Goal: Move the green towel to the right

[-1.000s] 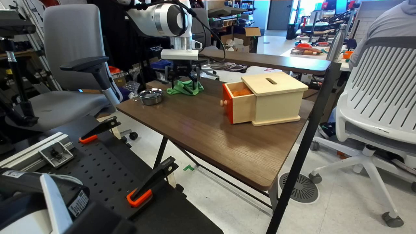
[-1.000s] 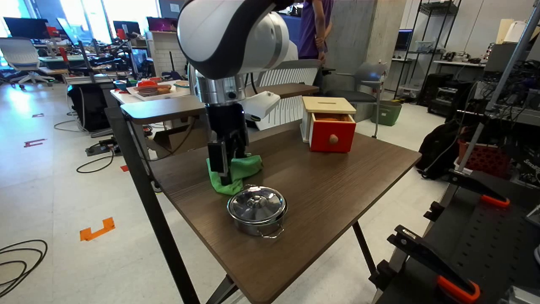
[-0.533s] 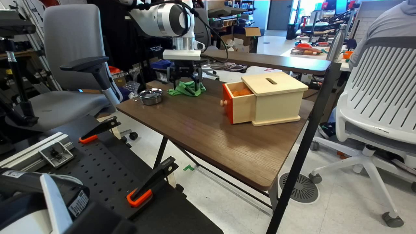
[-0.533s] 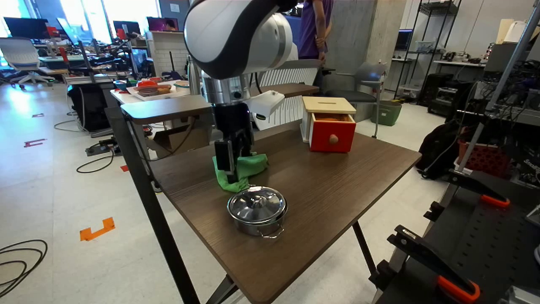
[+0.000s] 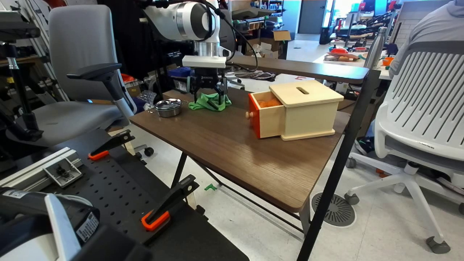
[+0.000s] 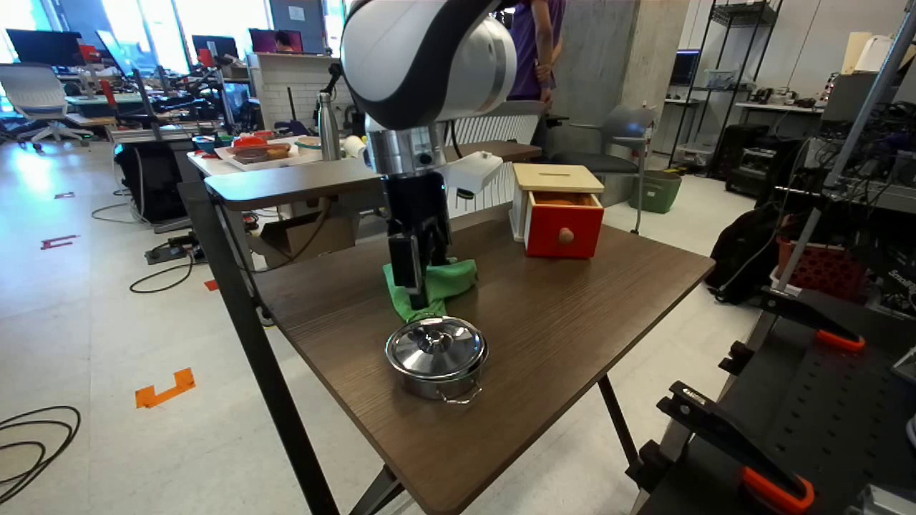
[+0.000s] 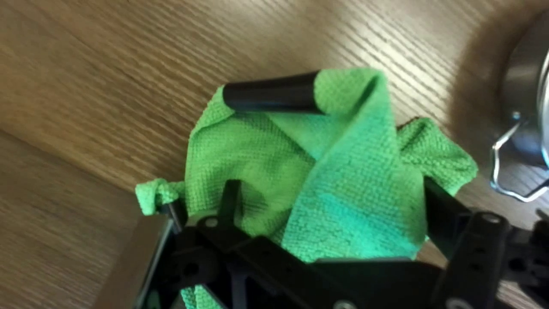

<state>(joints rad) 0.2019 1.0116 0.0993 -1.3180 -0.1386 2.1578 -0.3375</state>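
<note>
The crumpled green towel (image 5: 204,99) lies on the brown table (image 5: 232,137); it also shows in an exterior view (image 6: 458,279) and fills the middle of the wrist view (image 7: 343,163). My gripper (image 5: 208,98) is down at the towel in both exterior views (image 6: 432,286). In the wrist view my gripper (image 7: 330,189) has its fingers wide apart, with bunched towel between them. The fingertips reach down to the cloth; their ends are partly hidden by it. A dark rod-like piece (image 7: 274,93) lies in the towel's folds.
A lidded metal pot (image 6: 436,357) stands close beside the towel; its wire handle (image 7: 497,167) shows in the wrist view. A wooden box (image 5: 310,116) with an open red-fronted drawer (image 6: 562,232) holding something orange (image 5: 269,103) stands farther along the table.
My gripper and the towel have moved together to the right in the second exterior view. The fingers stay apart. The pot and the box have not moved.
</note>
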